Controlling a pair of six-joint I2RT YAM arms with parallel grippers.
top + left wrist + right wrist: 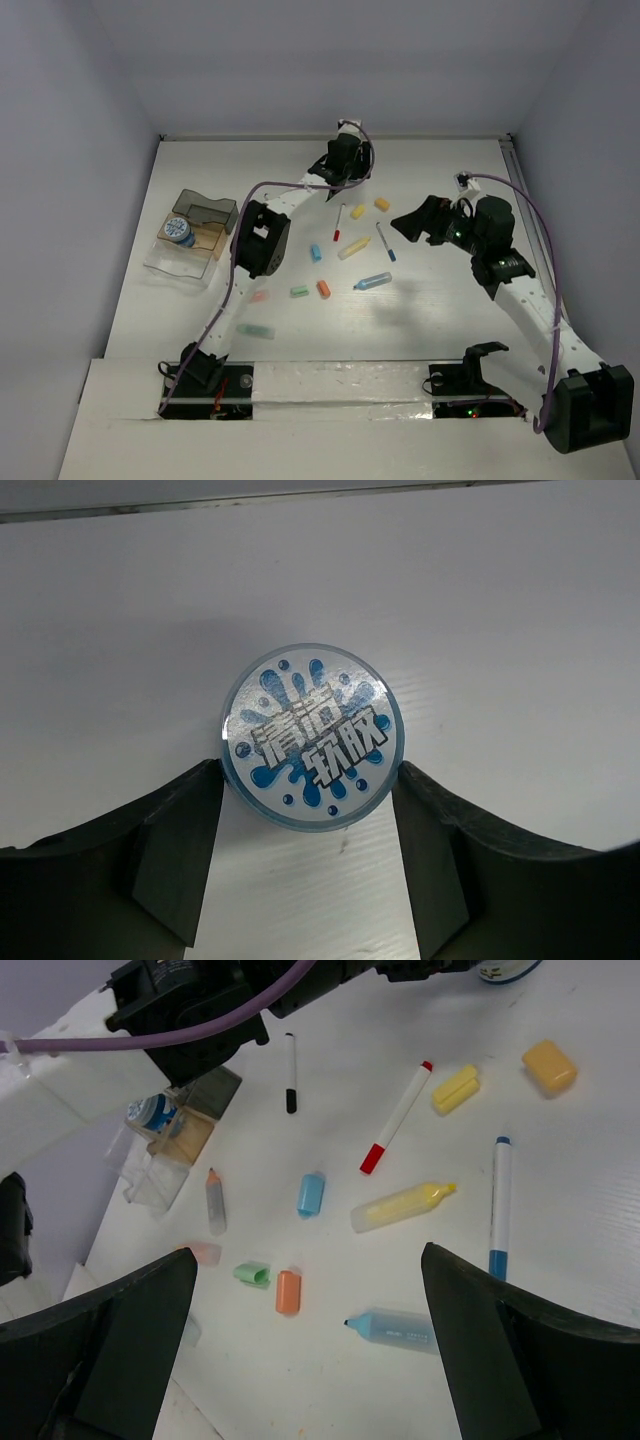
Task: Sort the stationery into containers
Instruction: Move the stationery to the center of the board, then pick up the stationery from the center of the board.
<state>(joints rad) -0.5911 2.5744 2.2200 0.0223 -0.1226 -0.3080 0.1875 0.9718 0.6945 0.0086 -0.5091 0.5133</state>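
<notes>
A round blue-white pot (312, 736) with a splash label stands on the white table at the far middle. My left gripper (308, 772) reaches there (345, 155), and both fingertips (205, 790) touch the pot's sides. My right gripper (310, 1260) hangs open above the loose stationery (350, 250). Under it lie a yellow marker (400, 1207), a blue marker (400, 1328), an orange cap (288, 1292), a green cap (252, 1274), a blue cap (311, 1194), a red-white pen (398, 1116) and a blue pen (499, 1205).
At the left stand a clear tray (178, 265) holding a second round blue pot (180, 232), and a grey box (205, 210). A green marker (256, 330) and a pink piece (260, 296) lie near the left arm. Two yellow blocks (358, 212) lie behind the pens.
</notes>
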